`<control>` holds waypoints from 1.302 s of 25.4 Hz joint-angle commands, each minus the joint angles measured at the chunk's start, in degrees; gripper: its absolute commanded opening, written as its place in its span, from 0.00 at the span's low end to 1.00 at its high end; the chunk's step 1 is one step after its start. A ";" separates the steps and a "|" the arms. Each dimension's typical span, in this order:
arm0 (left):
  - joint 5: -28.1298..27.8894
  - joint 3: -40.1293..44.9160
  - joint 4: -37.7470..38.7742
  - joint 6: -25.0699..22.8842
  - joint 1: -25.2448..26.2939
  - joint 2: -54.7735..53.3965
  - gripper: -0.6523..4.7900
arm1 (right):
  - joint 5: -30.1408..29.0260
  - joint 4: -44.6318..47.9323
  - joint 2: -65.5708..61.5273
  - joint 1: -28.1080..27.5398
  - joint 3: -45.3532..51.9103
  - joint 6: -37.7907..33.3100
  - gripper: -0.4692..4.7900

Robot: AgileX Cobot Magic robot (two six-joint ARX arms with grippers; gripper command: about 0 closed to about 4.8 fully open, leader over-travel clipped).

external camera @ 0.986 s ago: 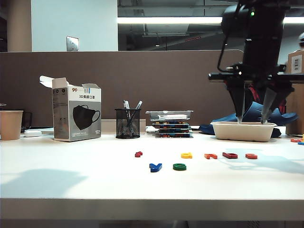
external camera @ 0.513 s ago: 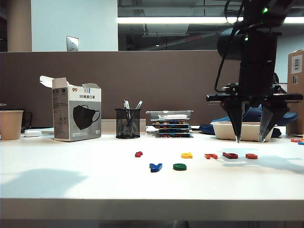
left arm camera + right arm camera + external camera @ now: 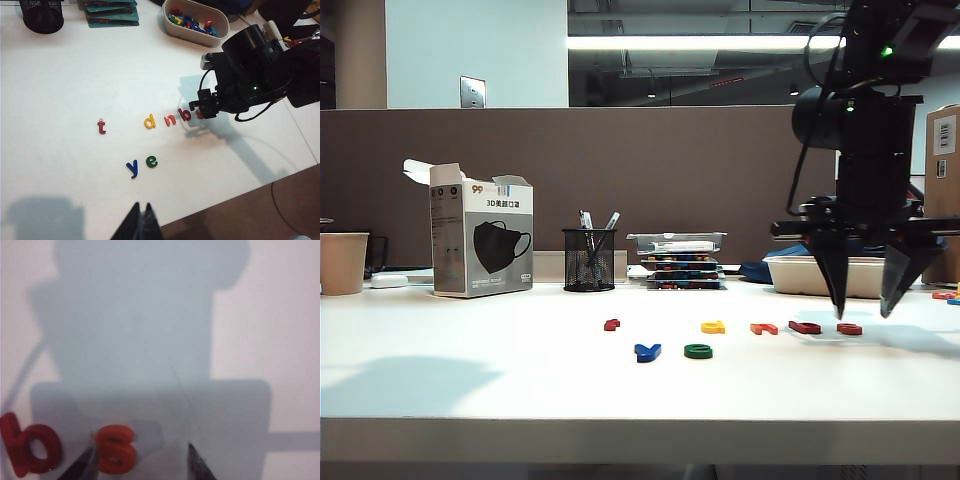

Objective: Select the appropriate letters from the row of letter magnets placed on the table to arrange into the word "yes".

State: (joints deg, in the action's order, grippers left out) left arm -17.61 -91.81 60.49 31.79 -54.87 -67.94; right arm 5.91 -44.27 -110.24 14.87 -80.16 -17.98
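Worktop (image 3: 470, 390), white, carries seven letter magnets. Right gripper (image 3: 865, 305) hangs low at 3 o'clock in the exterior view, fingers (image 3: 197, 462) wide apart and empty, straddling the orange-red s (image 3: 116, 448) beside the crimson b (image 3: 27, 445). Blue y (image 3: 647, 351) and green e (image 3: 698, 351) sit together nearer the front. Left gripper (image 3: 141, 224) hovers above the front edge, fingers together, holding nothing.

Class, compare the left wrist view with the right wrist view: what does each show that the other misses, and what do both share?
Only the left wrist view: the blue y, green e, t, d, n, and the shut left gripper. Only the right wrist view: the orange-red s in full, between the open right gripper fingertips. Both: the crimson b and white table.
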 commanded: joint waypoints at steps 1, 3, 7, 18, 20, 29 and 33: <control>-0.17 -0.17 0.35 -0.07 0.00 0.11 0.11 | -1.62 0.44 0.11 -0.31 -0.26 1.27 0.51; -0.17 -0.17 0.39 -0.07 0.00 0.11 0.11 | -2.03 0.55 0.11 -0.31 -0.26 1.55 0.51; -0.17 -0.17 0.42 -0.07 0.00 0.11 0.11 | -2.10 0.57 0.07 -0.31 -0.26 1.92 0.51; -0.17 -0.17 0.39 -0.07 0.02 0.11 0.11 | -3.32 1.16 -1.64 -0.31 -0.24 1.97 0.49; -0.20 -0.17 0.37 -0.07 0.02 0.11 0.11 | -3.41 1.05 -1.95 -0.28 -0.24 1.97 0.49; -0.39 -0.17 0.26 -0.07 0.02 0.11 0.11 | -4.68 0.83 -1.97 -0.28 -0.24 1.97 0.49; -0.39 -0.17 0.24 -0.09 0.02 0.11 0.11 | -4.76 0.79 -1.97 -0.28 -0.24 1.95 0.46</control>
State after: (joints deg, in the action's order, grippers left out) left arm -17.63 -91.81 61.08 31.77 -54.87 -67.94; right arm 1.69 -43.38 -112.16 14.55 -80.34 -15.99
